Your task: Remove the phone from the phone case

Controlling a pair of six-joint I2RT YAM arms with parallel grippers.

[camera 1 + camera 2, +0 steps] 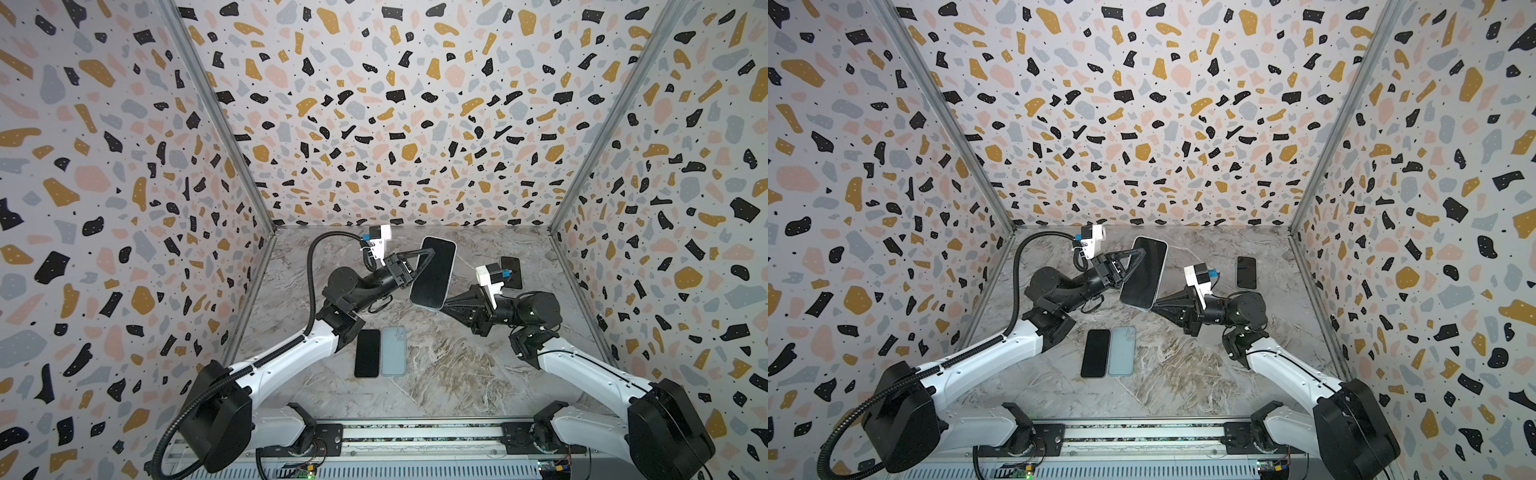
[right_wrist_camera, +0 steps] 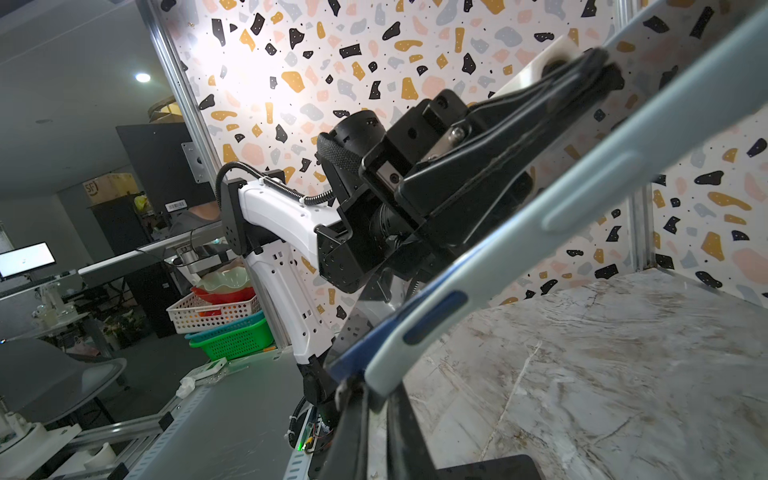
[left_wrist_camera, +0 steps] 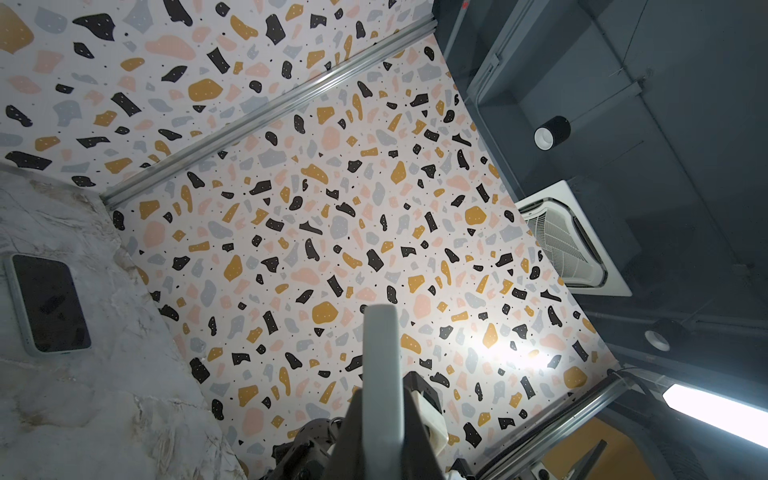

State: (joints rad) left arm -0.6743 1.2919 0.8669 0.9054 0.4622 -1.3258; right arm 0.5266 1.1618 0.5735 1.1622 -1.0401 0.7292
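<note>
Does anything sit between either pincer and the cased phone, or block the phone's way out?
Nothing visible. Both the left pincer and right pincer are shut on the cased phone, held above the table. Only their own grips cross its edges.

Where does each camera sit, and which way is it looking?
Top views: high over the arms' bases, looking down at the table; both arms show, left tool and right tool clamped on the cased phone.
Left wrist: on the left arm, looking past the cased phone's edge at wall and ceiling; left tool shows.
Right wrist: on the right arm, looking across at the left arm; right tool shows.
Shared: all show the cased phone; left wrist and top views share a second phone.
</note>
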